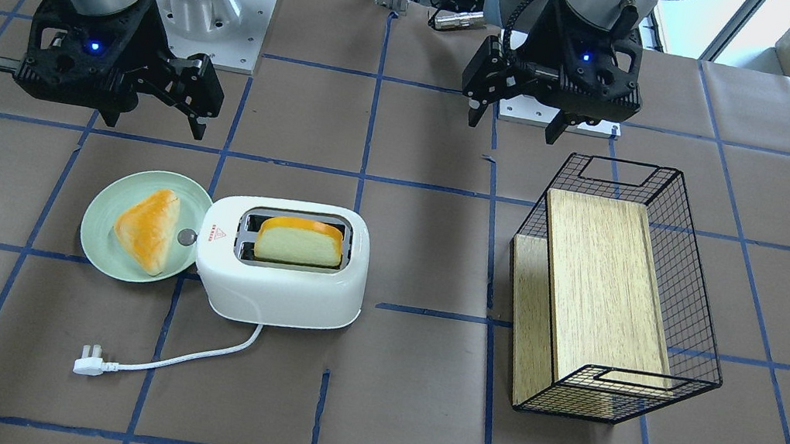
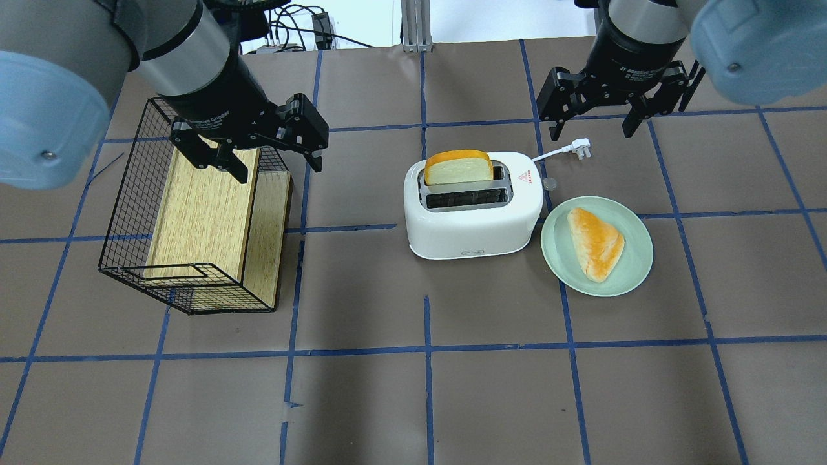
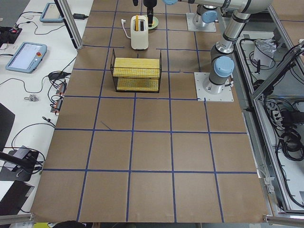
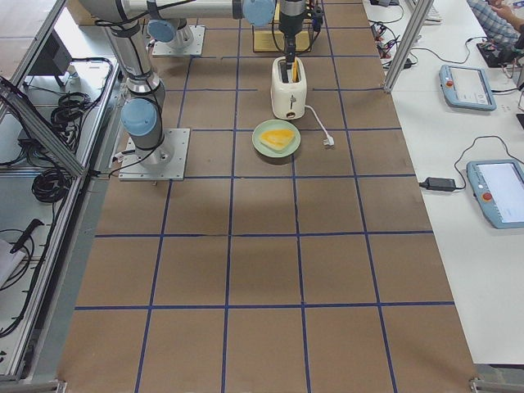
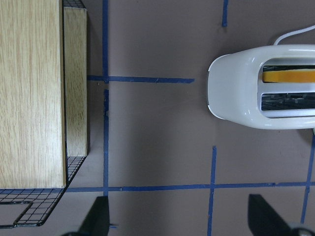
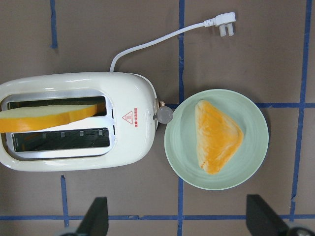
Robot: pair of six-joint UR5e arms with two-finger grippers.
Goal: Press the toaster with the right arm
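The white toaster (image 1: 274, 294) stands mid-table with a slice of bread (image 1: 298, 243) upright in one slot. Its grey knob (image 1: 186, 238) faces a green plate (image 1: 96, 240). The toaster also shows in the overhead view (image 2: 471, 226) and the right wrist view (image 6: 74, 147). Its cord runs to a plug (image 1: 88, 364) lying loose on the table. My right gripper (image 1: 155, 122) is open and empty. It hangs high above the table near the toaster's knob end, touching nothing, and also shows in the overhead view (image 2: 591, 129). My left gripper (image 2: 279, 169) is open and empty above the basket.
The green plate (image 2: 636, 258) with a triangular piece of bread (image 2: 594, 242) sits against the toaster's knob end. A black wire basket (image 2: 123, 213) holding a wooden board (image 2: 200, 213) lies on the robot's left side. Blue tape lines cross the brown table.
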